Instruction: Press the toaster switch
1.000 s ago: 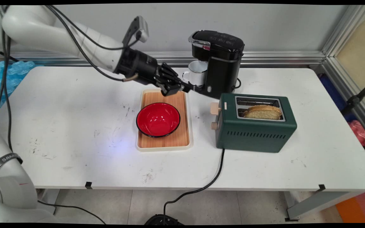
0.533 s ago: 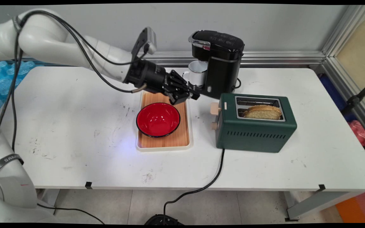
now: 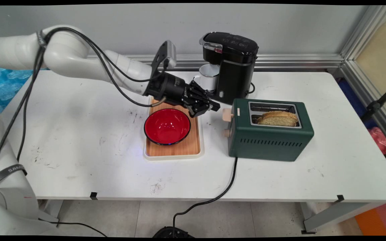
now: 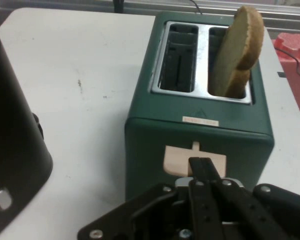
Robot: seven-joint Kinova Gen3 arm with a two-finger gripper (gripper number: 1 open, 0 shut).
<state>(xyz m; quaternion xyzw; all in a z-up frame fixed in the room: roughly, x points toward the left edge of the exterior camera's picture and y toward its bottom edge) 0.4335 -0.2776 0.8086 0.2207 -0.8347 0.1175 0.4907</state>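
A white table (image 3: 79,134) stands before a grey wall. The black gripper (image 3: 213,107), its fingers pressed together and holding nothing, points at the left end of a green toaster (image 3: 270,137), its tip just short of the pale wooden lever (image 4: 194,161) there. A slice of toast (image 3: 277,118) stands in the toaster's near slot. Just left of the gripper a red bowl (image 3: 167,126) sits on a wooden tray (image 3: 193,147). Behind, a black coffee machine (image 3: 231,63) holds a white mug (image 3: 208,77).
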